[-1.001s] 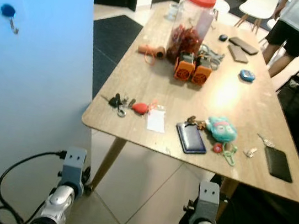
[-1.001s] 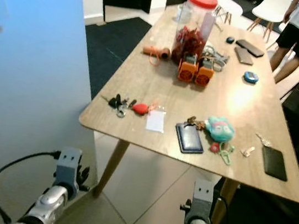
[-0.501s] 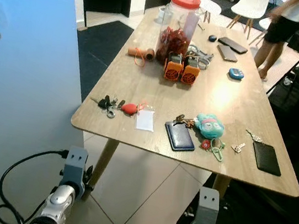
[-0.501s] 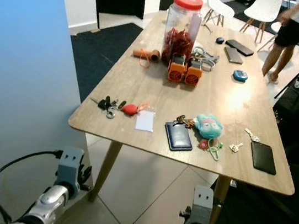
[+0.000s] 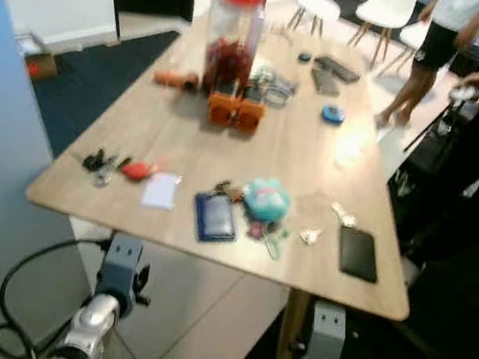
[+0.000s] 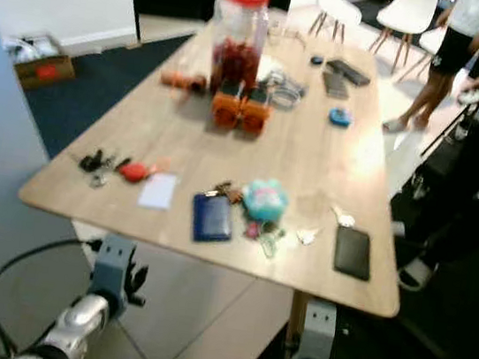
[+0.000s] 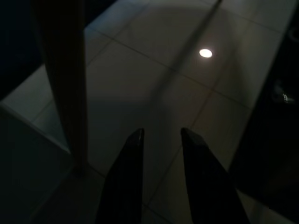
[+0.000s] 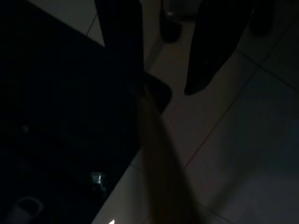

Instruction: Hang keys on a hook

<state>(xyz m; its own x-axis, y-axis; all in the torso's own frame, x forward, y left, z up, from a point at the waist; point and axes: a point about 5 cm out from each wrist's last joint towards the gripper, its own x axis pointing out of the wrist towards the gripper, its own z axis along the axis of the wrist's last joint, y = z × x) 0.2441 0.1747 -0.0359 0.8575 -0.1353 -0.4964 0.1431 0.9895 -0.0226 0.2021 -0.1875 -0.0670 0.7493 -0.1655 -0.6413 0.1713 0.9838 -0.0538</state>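
Wooden worktop [image 5: 312, 167], blurred. Keys [image 5: 99, 162] with red fob: near left corner, lying flat. Also: red-lidded jar [image 5: 234, 31], far end; blue wallet [image 5: 214, 217]; teal plush [image 5: 266, 199]; black wallet [image 5: 359, 253], near right. Left end effector [image 7: 161, 137]: low over floor tiles, fingers slightly parted, empty. Right end effector: state cannot tell.

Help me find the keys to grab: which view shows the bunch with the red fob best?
The right eye view: the keys with the red fob lie unobstructed near the table's left front corner, slightly blurred. The left eye view shows the same, blurrier. The wrist views are dark, aimed at the floor.
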